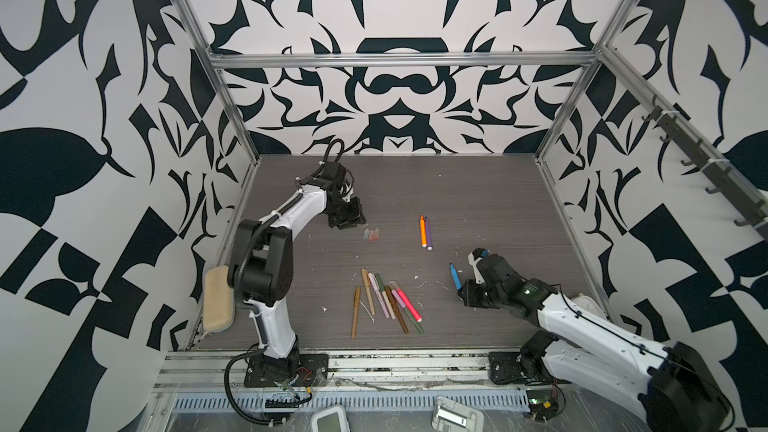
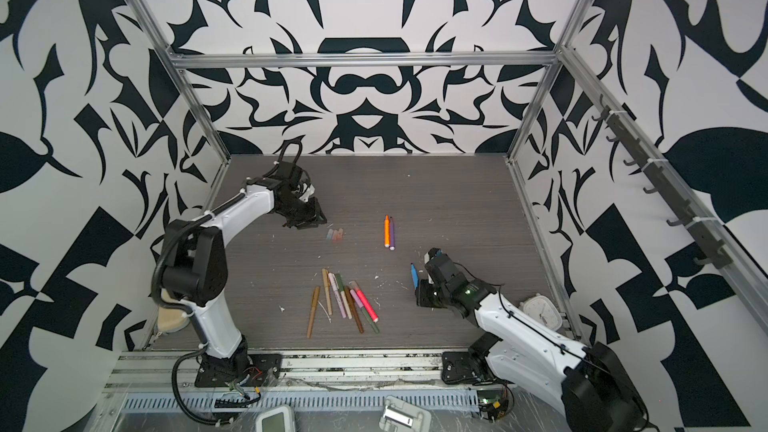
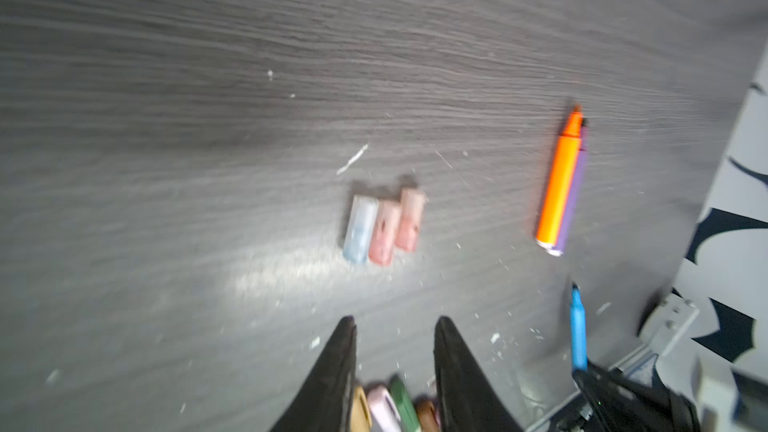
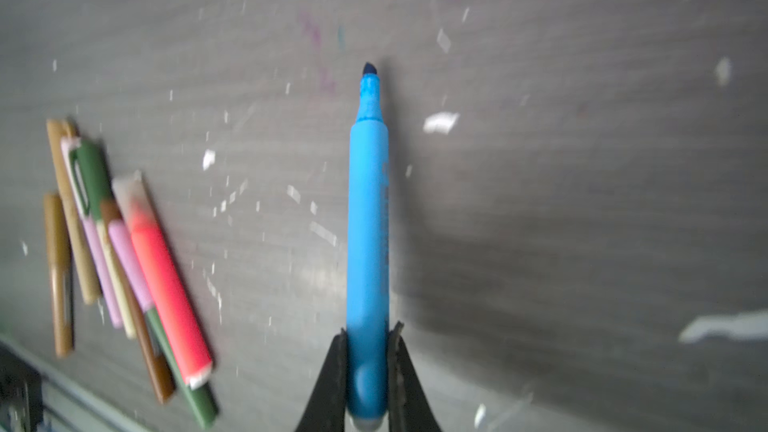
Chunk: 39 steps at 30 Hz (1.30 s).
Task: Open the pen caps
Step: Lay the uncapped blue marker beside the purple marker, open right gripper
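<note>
Three pen caps [image 1: 371,235] lie side by side in both top views. The left gripper [image 1: 348,221] hovers just beside them on the left, a pile of pens [image 1: 386,301] sits nearer the front, and the right gripper [image 1: 462,289] holds a blue pen [image 1: 454,276] well right of the caps.

Left wrist view: the left gripper's jaws stand partly apart and empty, short of the caps [image 3: 384,224].

Right wrist view: the jaws pinch the uncapped blue pen's [image 4: 368,222] rear end.

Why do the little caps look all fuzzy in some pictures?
In the left wrist view the three short translucent plastic caps look smeared; in the right wrist view the bright blue marker is fairly sharp, but the pile of slim pens is soft; in both top views everything looks clearer.
</note>
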Each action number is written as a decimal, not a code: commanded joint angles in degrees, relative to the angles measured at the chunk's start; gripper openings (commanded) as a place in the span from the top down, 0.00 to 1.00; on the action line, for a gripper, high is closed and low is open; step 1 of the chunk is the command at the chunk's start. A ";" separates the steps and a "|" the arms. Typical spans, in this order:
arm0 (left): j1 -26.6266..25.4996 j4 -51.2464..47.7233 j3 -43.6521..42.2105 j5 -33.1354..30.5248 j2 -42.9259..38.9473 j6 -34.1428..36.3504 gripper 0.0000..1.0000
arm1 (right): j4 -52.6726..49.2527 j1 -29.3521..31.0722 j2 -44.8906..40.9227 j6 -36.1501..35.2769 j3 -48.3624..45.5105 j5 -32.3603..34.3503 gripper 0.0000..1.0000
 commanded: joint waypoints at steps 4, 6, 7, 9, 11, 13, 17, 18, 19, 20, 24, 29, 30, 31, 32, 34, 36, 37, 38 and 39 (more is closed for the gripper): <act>0.43 6.46 -12.49 10.22 -19.86 -4.60 0.62 | 11.84 -5.82 11.99 -4.67 8.04 -2.81 1.00; 1.65 7.09 -15.21 14.36 -25.63 -6.09 0.61 | 14.01 -6.94 16.65 -5.56 11.04 -4.84 1.00; 2.37 5.68 -15.81 15.33 -28.96 -5.97 0.61 | 15.01 -7.34 19.08 -5.98 12.72 -5.72 1.00; 3.58 1.82 -16.08 15.23 -34.12 -4.72 0.60 | 15.56 -7.53 23.28 -6.60 15.94 -5.58 1.00; 4.59 -2.07 -16.67 13.32 -39.39 -3.05 0.58 | 15.30 -7.53 27.31 -7.54 19.18 -4.71 1.00; 4.71 -4.99 -17.62 9.82 -43.76 -2.14 0.57 | 15.91 -7.57 30.17 -7.41 21.28 -4.42 0.96; 4.89 -9.53 -19.42 7.52 -50.98 -1.59 0.55 | 16.75 -7.55 34.31 -7.14 24.08 -4.01 0.94; 4.89 -9.89 -19.89 7.48 -52.16 -1.93 0.54 | 17.01 -7.53 34.98 -6.96 24.53 -4.12 0.93; 4.89 -10.02 -20.59 7.31 -53.40 -2.43 0.54 | 17.11 -7.57 35.95 -6.84 24.95 -4.24 0.93; 4.91 -10.33 -21.15 7.06 -54.33 -2.76 0.54 | 17.11 -7.56 36.67 -6.66 25.49 -4.38 0.91; 4.89 -12.04 -22.46 4.94 -56.13 -0.69 0.53 | 17.25 -7.56 39.10 -6.26 26.91 -4.48 0.85; 4.89 -11.90 -23.39 4.39 -56.50 -0.10 0.53 | 16.93 -7.58 40.73 -6.07 28.60 -4.43 0.84; 4.89 -11.80 -23.52 4.29 -56.56 -0.10 0.53 | 16.78 -7.54 40.88 -6.01 28.89 -4.48 0.83; 4.89 -11.66 -23.70 4.33 -56.63 -0.14 0.53 | 16.79 -7.55 41.01 -5.96 29.09 -4.74 0.79; 4.89 -11.49 -23.89 4.44 -56.67 -0.23 0.53 | 16.96 -7.54 41.01 -5.86 29.19 -4.92 0.74; 4.89 -11.19 -24.26 4.50 -56.85 -0.41 0.53 | 17.19 -7.55 41.01 -5.62 29.23 -5.03 0.65; 4.89 -10.95 -24.46 4.45 -56.85 -0.58 0.53 | 17.23 -7.54 40.92 -5.52 29.27 -5.26 0.62; 4.89 -10.84 -24.53 4.43 -56.85 -0.58 0.53 | 17.32 -7.53 40.92 -5.52 29.35 -5.45 0.62; 4.89 -10.67 -24.62 4.47 -56.72 -0.66 0.53 | 17.36 -7.60 41.01 -5.52 29.45 -5.77 0.61; 4.91 -10.66 -24.71 4.47 -56.67 -0.85 0.53 | 17.34 -7.55 41.10 -5.52 29.60 -6.04 0.60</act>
